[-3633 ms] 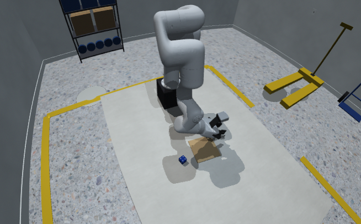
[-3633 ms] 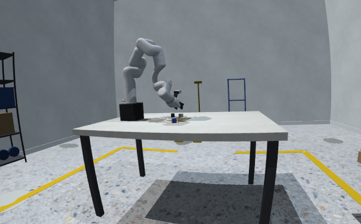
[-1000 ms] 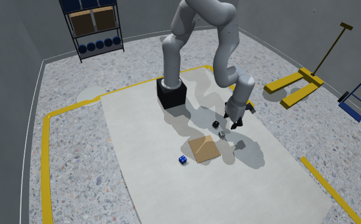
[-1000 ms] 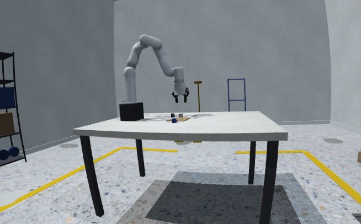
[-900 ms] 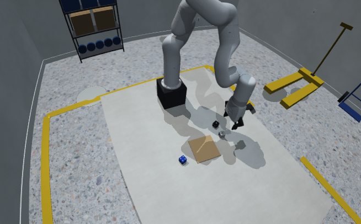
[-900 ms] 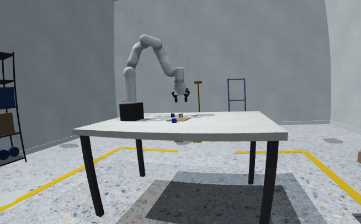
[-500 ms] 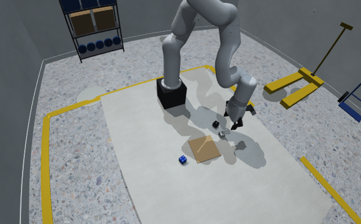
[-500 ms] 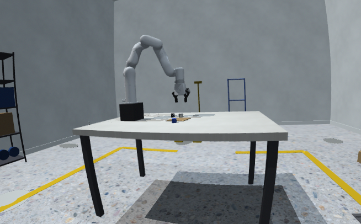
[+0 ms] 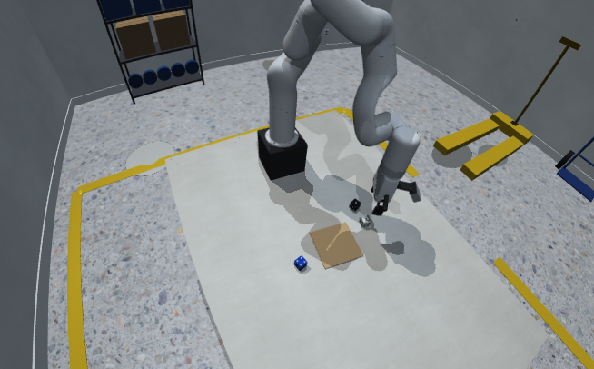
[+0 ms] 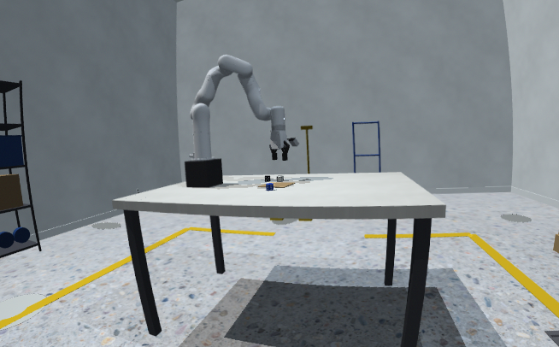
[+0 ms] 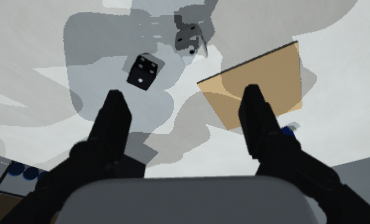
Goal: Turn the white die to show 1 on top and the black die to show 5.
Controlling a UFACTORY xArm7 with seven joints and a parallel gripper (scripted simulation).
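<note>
Going left to right in the top view, the blue die (image 9: 301,262) lies on the worktop (image 9: 253,256) just off the left edge of the tan mat (image 9: 335,244). It must end with the same face up. The risk there is a sweep of the arm, or a die skidding off the mat, knocking it over, since it sits close to where both other dice have to be set down.

The mat itself lies flat. Neither target die is on it. A die pushed rather than lifted onto it could catch the edge and drag or fold the mat.

Next right, the black die (image 9: 355,204) rests on the bare worktop, apart from the mat. In the wrist view it shows a face with several pips, but I cannot read the count surely. Misreading it would mean the wrong roll.

The white die (image 9: 366,222) sits near the mat's upper right corner, close to the black one, in deep shadow, and its top face cannot be told. With the two so near, a finger coming down on one may nudge the other, or leave a die tilted on an edge.

Furthest right, the pincer (image 9: 379,206) hangs above the dice, spread fully wide and holding nothing. A grasp off-centre on so small a cube could let it twist or squirt out.
</note>
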